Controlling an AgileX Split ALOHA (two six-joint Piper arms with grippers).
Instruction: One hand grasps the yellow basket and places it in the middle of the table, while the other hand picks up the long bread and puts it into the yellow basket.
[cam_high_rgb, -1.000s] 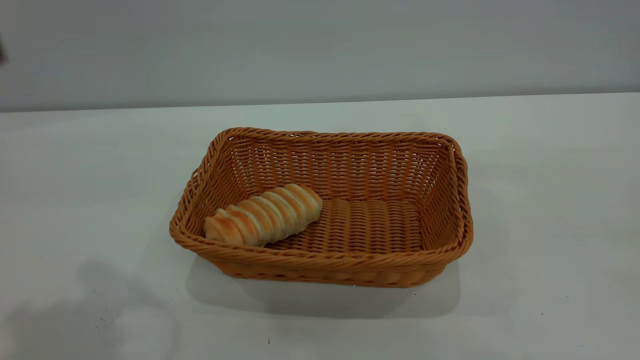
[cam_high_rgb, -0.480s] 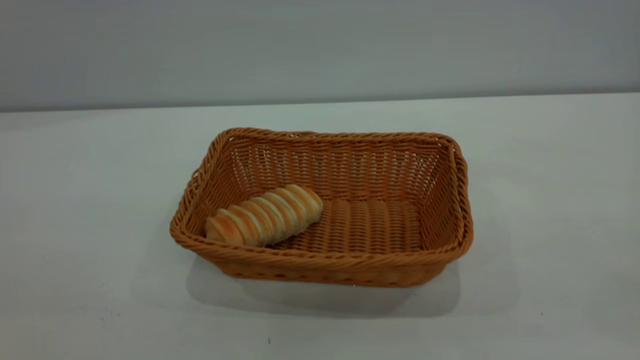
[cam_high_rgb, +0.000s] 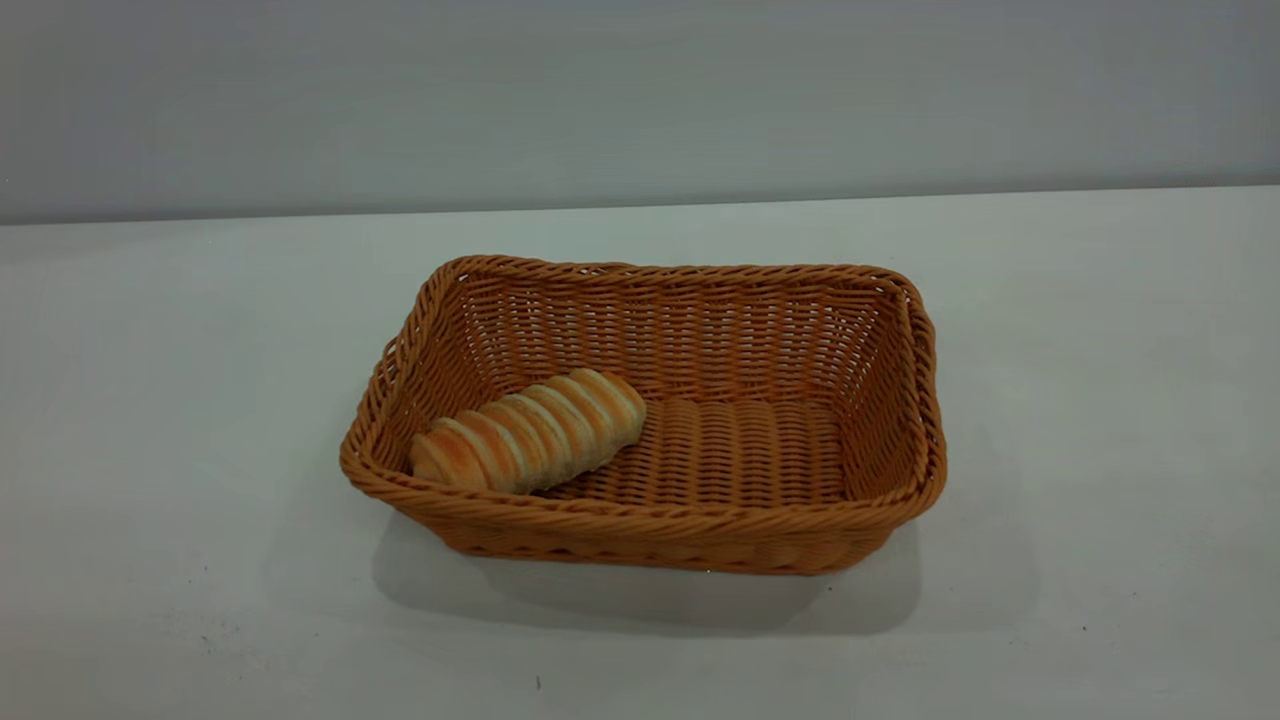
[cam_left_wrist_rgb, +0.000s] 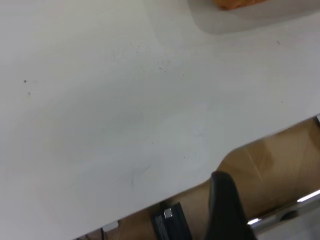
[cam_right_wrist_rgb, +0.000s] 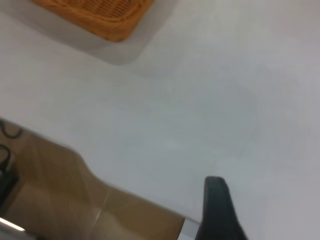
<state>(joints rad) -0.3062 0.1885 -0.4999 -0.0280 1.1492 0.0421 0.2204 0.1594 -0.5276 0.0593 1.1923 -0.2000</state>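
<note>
- The basket (cam_high_rgb: 640, 415) sits on the bench (cam_high_rgb: 150, 400) about mid-width in the exterior view, its long side running across that view.
- The bread (cam_high_rgb: 528, 431) lies inside the basket, on its floor at the basket's left end, near the front rim; its long axis runs diagonally, one end towards the front-left corner and the other pointing at the basket's middle.
- The rest of the basket floor is bare weave; nothing else is in it.
- Neither arm shows in the exterior view; both are drawn back off the work area.
- The left end effector (cam_left_wrist_rgb: 227, 207) shows only as one dark finger near the bench edge, with a sliver of the basket far off at the edge of its wrist view; I cannot tell whether it is apart or together.
- The right end effector (cam_right_wrist_rgb: 216, 210) likewise shows one dark finger over the bench edge, with a basket corner (cam_right_wrist_rgb: 100, 12) well apart from it; here too I cannot tell.
- Nothing is held by either, as far as can be seen.
- Judgement: both steps look done, so no further reach seems called for. Were the bread to be regripped, the left arm would be the nearer, as the bread lies at the basket's left end.
</note>
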